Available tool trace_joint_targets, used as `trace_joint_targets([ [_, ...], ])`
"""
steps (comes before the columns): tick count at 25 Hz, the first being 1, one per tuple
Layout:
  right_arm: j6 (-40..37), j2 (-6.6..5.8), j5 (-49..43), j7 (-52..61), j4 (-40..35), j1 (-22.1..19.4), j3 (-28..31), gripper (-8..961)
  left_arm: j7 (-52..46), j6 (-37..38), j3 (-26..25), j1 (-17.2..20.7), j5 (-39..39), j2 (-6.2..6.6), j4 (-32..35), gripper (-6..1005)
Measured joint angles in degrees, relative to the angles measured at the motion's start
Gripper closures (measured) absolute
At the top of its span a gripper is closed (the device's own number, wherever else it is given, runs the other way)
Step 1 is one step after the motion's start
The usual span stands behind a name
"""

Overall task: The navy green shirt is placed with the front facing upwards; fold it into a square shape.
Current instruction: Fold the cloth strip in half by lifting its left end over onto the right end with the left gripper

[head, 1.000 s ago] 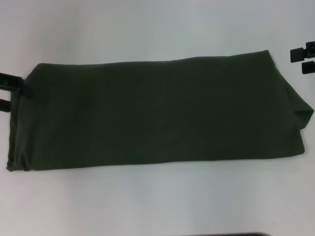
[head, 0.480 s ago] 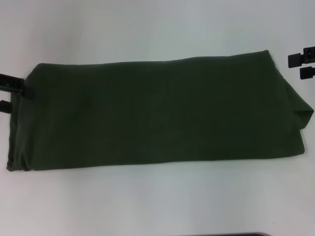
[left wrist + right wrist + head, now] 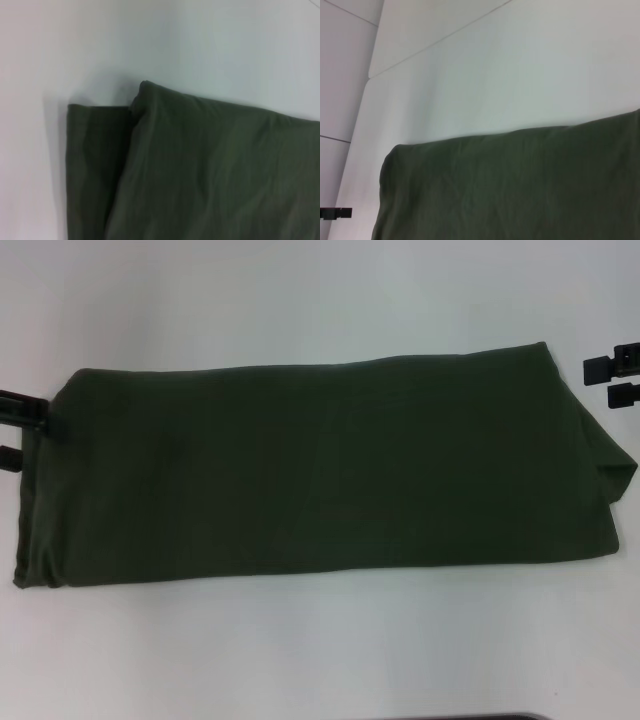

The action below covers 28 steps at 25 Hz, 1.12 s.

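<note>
You have the navy green shirt (image 3: 320, 465) lying flat across the middle of the white desk (image 3: 320, 650), folded into a long band that runs from your left side to your right, plain green side up with no lettering showing. At the right end a loose flap sticks out past the folded edge. Your left hand (image 3: 20, 427) sits at the shirt's left end, its two dark fingers spread apart with the upper one hovering over the cloth edge. Your right hand (image 3: 614, 380) hovers just off the shirt's far right corner, fingers parted and holding nothing. The desk is smooth, matte and pale; in the right wrist view its far edge meets a light surface marked with thin seam lines.
</note>
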Motion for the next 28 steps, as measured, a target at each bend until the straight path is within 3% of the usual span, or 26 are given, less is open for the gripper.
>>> trace_joint_targets([
  [19, -0.61, -0.85, -0.83, 0.13, 0.33, -0.9, -0.09, 129, 0.39, -0.53, 0.12, 0.75, 0.0, -0.04, -0.03, 126],
  [28, -0.45, -0.36, -0.88, -0.08, 0.38, -0.52, -0.79, 129, 0.31, -0.4, 0.12, 0.78, 0.0, -0.04, -0.03, 127],
])
